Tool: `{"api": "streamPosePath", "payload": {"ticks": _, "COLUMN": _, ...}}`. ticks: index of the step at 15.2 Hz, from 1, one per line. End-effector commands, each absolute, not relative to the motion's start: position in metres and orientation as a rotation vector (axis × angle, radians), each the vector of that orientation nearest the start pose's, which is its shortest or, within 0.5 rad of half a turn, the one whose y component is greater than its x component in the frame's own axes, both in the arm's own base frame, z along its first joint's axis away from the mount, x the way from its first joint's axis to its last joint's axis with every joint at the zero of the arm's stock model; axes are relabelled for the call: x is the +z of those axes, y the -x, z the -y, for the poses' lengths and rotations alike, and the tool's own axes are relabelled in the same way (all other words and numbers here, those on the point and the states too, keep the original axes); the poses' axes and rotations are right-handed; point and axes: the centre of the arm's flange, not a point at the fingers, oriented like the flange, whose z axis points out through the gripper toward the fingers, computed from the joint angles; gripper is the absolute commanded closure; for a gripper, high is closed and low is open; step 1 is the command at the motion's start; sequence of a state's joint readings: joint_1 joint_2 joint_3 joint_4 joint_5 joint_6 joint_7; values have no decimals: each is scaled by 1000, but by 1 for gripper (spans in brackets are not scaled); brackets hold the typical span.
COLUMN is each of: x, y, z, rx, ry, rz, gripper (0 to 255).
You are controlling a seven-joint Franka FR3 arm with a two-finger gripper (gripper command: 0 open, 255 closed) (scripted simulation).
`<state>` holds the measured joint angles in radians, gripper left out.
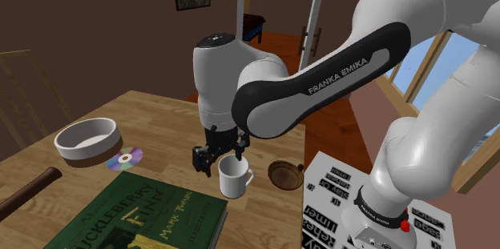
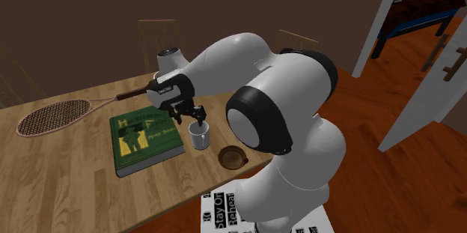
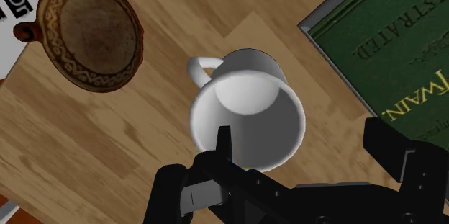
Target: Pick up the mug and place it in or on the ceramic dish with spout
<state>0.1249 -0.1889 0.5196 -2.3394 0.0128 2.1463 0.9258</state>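
**White mug upright on the wooden counter, the open hand poised at its rim**

The wooden counter (image 1: 152, 107) carried everything, and the white Franka arm (image 1: 320, 87) bent down over its near edge. A tennis racket (image 2: 52, 117) lay close beside the green hardback book (image 1: 136, 219), with a white round bowl (image 1: 86, 150) beyond the book. The brown dish with a patterned rim (image 1: 284, 175) sat near the counter's edge. The white mug (image 1: 232, 182) stood empty between that dish and the book, its handle turned toward the dish. The hand (image 1: 218, 158) hung just above the mug with fingers spread wide. One finger was over the mug's mouth and the other outside on the book's side, gripping nothing. A shiny disc (image 1: 128, 158) lay beside the bowl.
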Motion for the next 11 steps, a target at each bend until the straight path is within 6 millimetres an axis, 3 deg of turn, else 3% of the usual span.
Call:
{"api": "streamPosePath", "payload": {"ticks": 1, "x": 389, "y": -381, "z": -295, "rx": -58, "ry": 3183, "rz": -481, "gripper": 0}}
{"api": "streamPosePath", "payload": {"ticks": 7, "x": 354, "y": -381, "z": -292, "rx": -58, "ry": 3183, "rz": -481, "gripper": 0}}
{"api": "streamPosePath", "payload": {"ticks": 11, "x": 354, "y": -381, "z": -292, "rx": -58, "ry": 3183, "rz": -481, "gripper": 0}}
